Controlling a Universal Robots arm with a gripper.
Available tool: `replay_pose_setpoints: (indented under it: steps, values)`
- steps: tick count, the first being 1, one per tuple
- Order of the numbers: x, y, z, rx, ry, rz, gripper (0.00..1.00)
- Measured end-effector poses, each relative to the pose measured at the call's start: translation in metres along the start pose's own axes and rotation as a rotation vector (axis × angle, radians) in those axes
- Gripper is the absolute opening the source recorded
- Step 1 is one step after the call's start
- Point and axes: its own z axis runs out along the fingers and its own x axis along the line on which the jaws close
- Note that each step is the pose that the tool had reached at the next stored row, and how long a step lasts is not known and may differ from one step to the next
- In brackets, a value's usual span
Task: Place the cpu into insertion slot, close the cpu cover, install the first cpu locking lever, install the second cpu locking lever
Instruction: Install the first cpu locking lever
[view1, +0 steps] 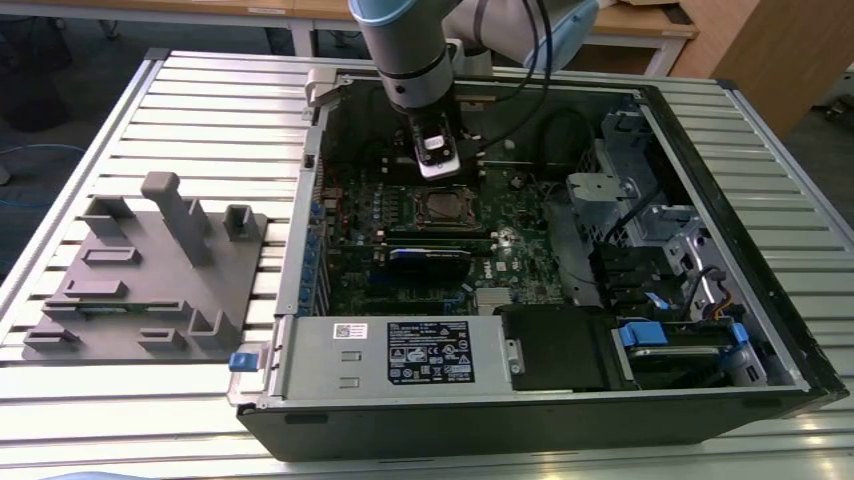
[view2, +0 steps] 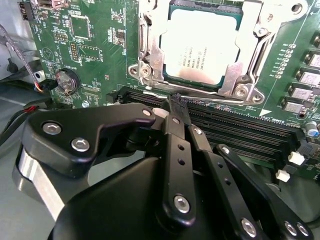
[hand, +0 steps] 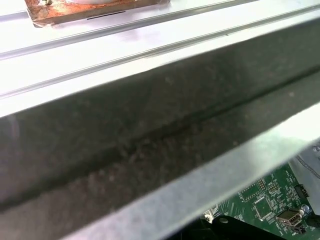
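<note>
In the second wrist view, the black gripper (view2: 175, 102) fills the lower half of the frame. Its two fingers are pressed together with no gap between the tips, and nothing is held between them. The tips sit just above a thin metal wire, probably a locking lever (view2: 210, 97), which runs along the near edge of the socket; whether they touch it cannot be told.

Just beyond, in the upper middle of the frame, the cpu (view2: 200, 42) lies flat in the insertion slot (view2: 235, 82), its dull silver top showing. The cpu cover (view2: 152, 40), a silvery metal frame, appears to lie down around the chip, which shows through its window.

In the exterior view, the gripper (view1: 438, 160) hangs in the upper middle of the frame, inside an open computer case (view1: 534, 420) on a slatted table (view1: 160, 120), just above the socket (view1: 441, 207).

Judging from this, the chip is placed and the cover seems closed. The levers look unfinished, though that is uncertain.
</note>
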Motion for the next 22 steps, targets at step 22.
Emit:
replay_pose_setpoints:
  steps: [22]
  values:
    - [-0.0009,-0.0050,0.0007,-0.0128,0.0099,-0.064,0.10]
